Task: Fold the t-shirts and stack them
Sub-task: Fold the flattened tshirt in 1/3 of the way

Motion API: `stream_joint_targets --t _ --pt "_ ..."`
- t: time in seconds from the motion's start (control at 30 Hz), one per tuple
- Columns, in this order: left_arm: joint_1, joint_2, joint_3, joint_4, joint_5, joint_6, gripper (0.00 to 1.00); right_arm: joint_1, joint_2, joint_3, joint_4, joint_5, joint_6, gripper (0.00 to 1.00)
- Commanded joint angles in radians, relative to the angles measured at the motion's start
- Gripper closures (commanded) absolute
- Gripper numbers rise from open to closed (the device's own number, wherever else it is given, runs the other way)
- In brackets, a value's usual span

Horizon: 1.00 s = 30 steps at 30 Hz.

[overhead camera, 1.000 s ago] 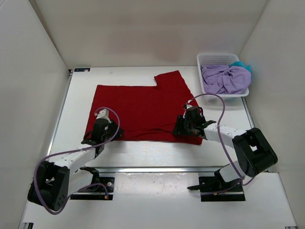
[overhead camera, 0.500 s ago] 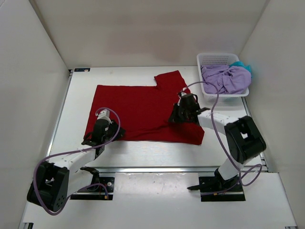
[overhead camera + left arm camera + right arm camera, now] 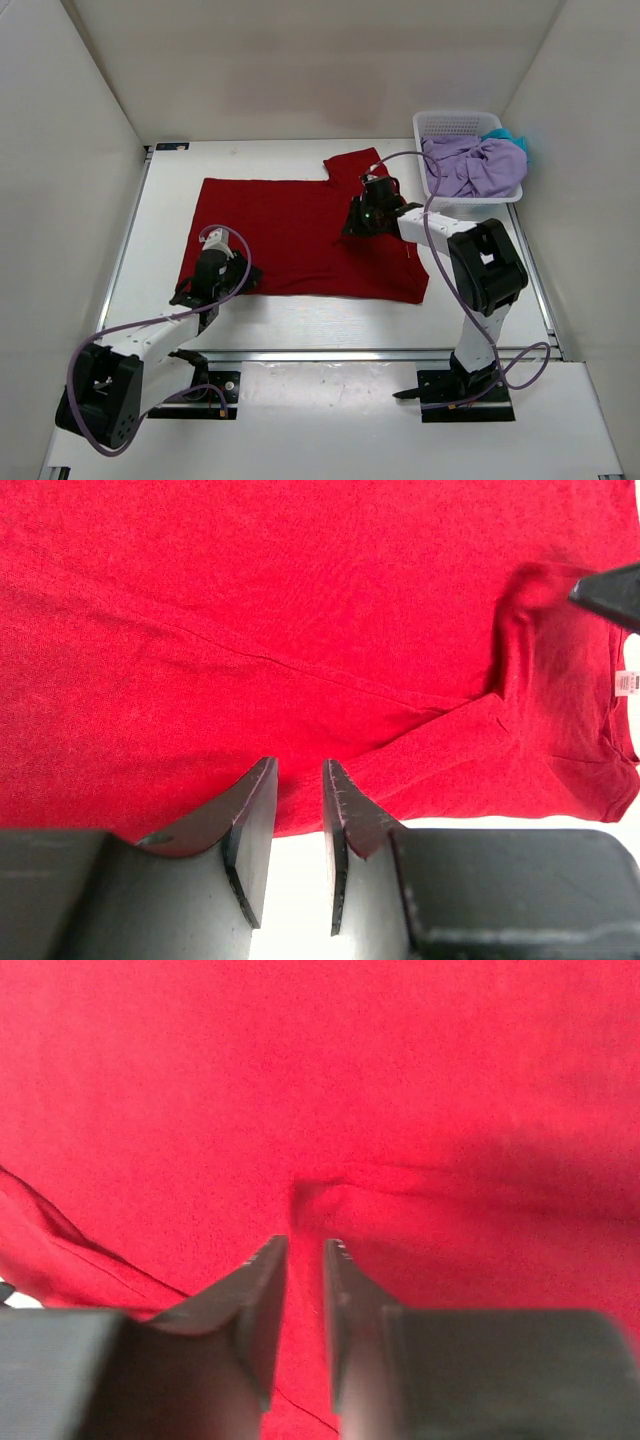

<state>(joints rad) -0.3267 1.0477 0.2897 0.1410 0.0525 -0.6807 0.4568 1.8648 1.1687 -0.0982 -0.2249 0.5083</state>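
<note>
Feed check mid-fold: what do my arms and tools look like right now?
The left arm and right arm have white links, black joints and black base plates. A lavender cable loops loosely along each. The left tool and right tool are black, each with two wedge-shaped fingers tapering to thin tips.

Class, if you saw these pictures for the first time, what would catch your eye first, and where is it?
A big red shirt lies spread across the white table, the left pincer at its near edge, the right pincer on its right half. In the far right corner a white basket holds a crumpled purple shirt and teal cloth.
</note>
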Motion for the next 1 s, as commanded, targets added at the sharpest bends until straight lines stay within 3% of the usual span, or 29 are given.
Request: stream_joint_targets --t 0.0,0.13,0.23,0.27,0.37,0.43,0.73,0.87,0.97 --pt "-0.012 -0.029 0.038 -0.003 -0.014 0.000 0.64 -0.004 0.016 0.086 0.023 -0.005 -0.022 0.77" --pt "-0.032 -0.031 0.054 0.000 -0.025 0.000 0.65 0.011 -0.001 0.111 -0.040 0.005 -0.056 0.70" --pt "-0.095 0.003 0.089 -0.014 -0.051 0.027 0.64 0.023 -0.117 0.001 -0.003 0.042 -0.068 0.72" --pt "-0.107 0.017 0.100 -0.020 -0.051 0.042 0.64 0.026 -0.142 -0.032 0.006 0.050 -0.060 0.74" --pt "-0.152 0.069 0.154 -0.047 -0.071 0.087 0.65 0.051 -0.242 -0.179 0.063 0.012 -0.054 0.95" --pt "-0.167 0.113 0.163 -0.050 -0.075 0.102 0.65 0.094 -0.263 -0.242 0.051 0.009 -0.057 1.00" --pt "-0.083 0.293 0.146 0.018 -0.023 0.083 0.67 0.223 -0.196 -0.290 0.037 0.032 -0.091 1.00" --pt "-0.060 0.281 0.071 0.048 0.046 0.049 0.67 0.232 -0.200 -0.339 0.023 0.048 -0.106 1.00" --pt "-0.118 0.214 0.045 -0.024 -0.034 0.055 0.67 0.227 -0.236 -0.414 0.015 0.024 -0.117 1.00"
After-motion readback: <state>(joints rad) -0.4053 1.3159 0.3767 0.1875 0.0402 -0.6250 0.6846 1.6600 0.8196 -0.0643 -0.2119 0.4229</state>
